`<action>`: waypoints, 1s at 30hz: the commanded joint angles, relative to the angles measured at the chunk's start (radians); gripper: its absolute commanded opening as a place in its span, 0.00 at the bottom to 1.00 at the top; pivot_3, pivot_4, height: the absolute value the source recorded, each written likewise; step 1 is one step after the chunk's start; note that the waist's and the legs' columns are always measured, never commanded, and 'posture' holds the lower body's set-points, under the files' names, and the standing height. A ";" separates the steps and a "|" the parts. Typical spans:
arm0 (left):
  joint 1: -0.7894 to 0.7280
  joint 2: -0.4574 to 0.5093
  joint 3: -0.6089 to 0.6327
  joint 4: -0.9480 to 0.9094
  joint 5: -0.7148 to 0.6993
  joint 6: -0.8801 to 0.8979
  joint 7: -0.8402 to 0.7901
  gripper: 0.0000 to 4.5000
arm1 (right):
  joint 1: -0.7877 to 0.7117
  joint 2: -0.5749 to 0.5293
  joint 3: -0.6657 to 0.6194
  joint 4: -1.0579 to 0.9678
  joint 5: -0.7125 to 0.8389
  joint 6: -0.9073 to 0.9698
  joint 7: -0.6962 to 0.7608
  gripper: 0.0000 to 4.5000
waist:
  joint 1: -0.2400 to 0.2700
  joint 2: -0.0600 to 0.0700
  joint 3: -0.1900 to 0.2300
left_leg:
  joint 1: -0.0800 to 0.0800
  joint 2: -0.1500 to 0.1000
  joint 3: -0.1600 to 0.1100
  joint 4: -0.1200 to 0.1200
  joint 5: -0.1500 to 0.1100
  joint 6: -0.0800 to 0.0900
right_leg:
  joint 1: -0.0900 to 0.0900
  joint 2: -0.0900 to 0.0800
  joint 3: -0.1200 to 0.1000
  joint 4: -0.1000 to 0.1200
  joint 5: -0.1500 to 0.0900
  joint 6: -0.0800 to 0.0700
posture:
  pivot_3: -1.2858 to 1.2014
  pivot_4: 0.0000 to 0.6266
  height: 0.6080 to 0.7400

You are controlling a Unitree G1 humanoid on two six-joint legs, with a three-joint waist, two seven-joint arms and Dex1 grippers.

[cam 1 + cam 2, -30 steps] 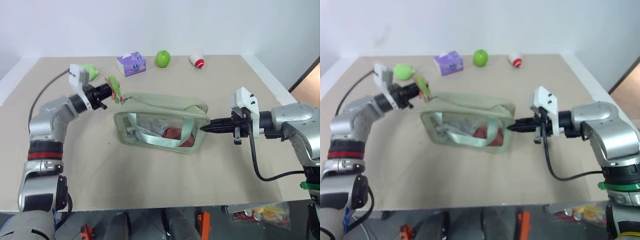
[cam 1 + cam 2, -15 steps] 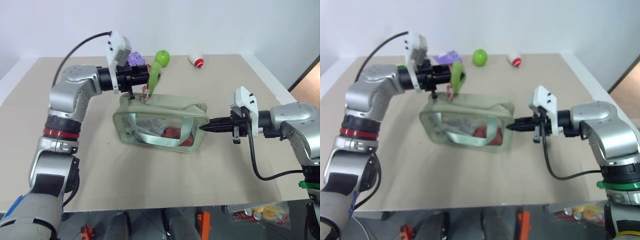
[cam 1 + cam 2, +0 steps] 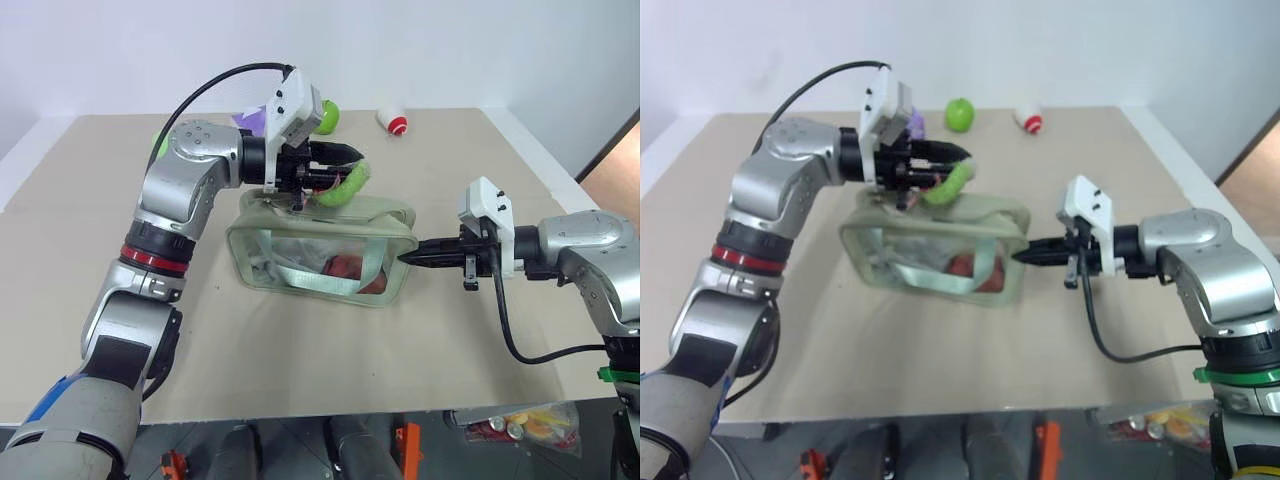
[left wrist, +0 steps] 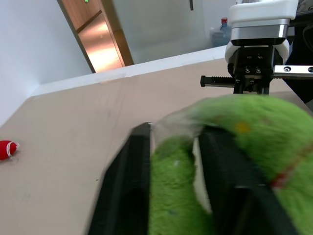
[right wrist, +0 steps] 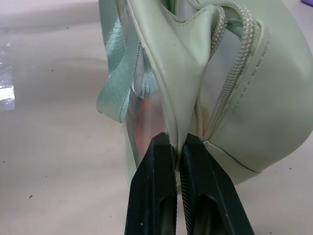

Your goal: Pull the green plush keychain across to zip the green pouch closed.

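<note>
While the left gripper [image 3: 345, 165] points sideways above the green pouch [image 3: 320, 245], its two black fingers [image 4: 124, 181] stand apart with the green plush keychain [image 3: 340, 187] lying between them, as the left wrist view shows; whether they press on it I cannot tell. The plush curls just under the fingertips and hangs over the top zipper, near the middle of the pouch's length.

Across from it, the right gripper [image 3: 412, 256] is clamped flat on the pouch's near end seam, both fingers [image 5: 156, 196] pinching the pale fabric edge where the zipper tape [image 5: 242, 73] runs past. Away from that pinch, the pouch rests on the beige table [image 3: 300, 350], its clear front panel showing something red inside and a green webbing strap [image 3: 315, 275] looped across the front.

Beyond the left gripper, towards the far table edge, sit a green apple [image 3: 959, 113] and a red-and-white ball [image 3: 397, 122], well apart from the pouch. A purple tissue box [image 3: 915, 122] shows partly behind the left wrist.
</note>
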 commanded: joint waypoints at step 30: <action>0.403 0.502 0.391 -0.323 -0.312 0.272 -0.189 0.98 | -0.048 0.057 0.007 0.001 -0.001 -0.043 0.014 0.00 | -0.019 0.001 0.000 | 0.002 0.001 0.002 -0.002 -0.001 0.001 | 0.000 0.000 0.000 0.001 -0.002 -0.002 | 0.52 0.24 1.00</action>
